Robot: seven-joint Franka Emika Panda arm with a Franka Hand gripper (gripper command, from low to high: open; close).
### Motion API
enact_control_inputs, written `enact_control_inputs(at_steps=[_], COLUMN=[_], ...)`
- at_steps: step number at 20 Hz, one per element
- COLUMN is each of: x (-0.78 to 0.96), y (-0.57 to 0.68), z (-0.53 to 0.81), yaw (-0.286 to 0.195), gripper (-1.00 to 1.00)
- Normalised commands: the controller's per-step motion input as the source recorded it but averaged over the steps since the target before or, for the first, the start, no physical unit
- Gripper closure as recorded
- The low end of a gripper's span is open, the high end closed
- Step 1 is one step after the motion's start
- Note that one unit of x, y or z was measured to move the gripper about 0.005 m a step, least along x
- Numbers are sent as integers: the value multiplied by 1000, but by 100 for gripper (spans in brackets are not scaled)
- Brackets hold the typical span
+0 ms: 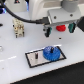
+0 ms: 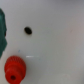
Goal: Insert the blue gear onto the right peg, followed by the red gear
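Bright-blue plastic, the blue gear [image 1: 50, 53] lies flat on the grey black-rimmed plate [image 1: 33, 58] near the white worktop's [image 1: 12, 70] front edge, in the exterior view; whether it sits on a peg cannot be told. The gripper [image 1: 60, 28] hangs above the worktop, behind the plate, the red gear [image 1: 60, 27] lying below its dark fingers [image 1: 47, 30]. A small beige fixture [image 1: 18, 28] stands toward the exterior view's left.

Wrist view: the red gear [image 2: 15, 68] shows blurred on the white worktop [image 2: 57, 40]. A small dark spot [image 2: 28, 30] lies apart from it.
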Motion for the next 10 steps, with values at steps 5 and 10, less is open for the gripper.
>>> enact_control_inputs(at_steps=[5, 10], x=[-548, -481], y=[445, 409], z=[-19, -43], yaw=[0, 0], gripper=[-100, -100])
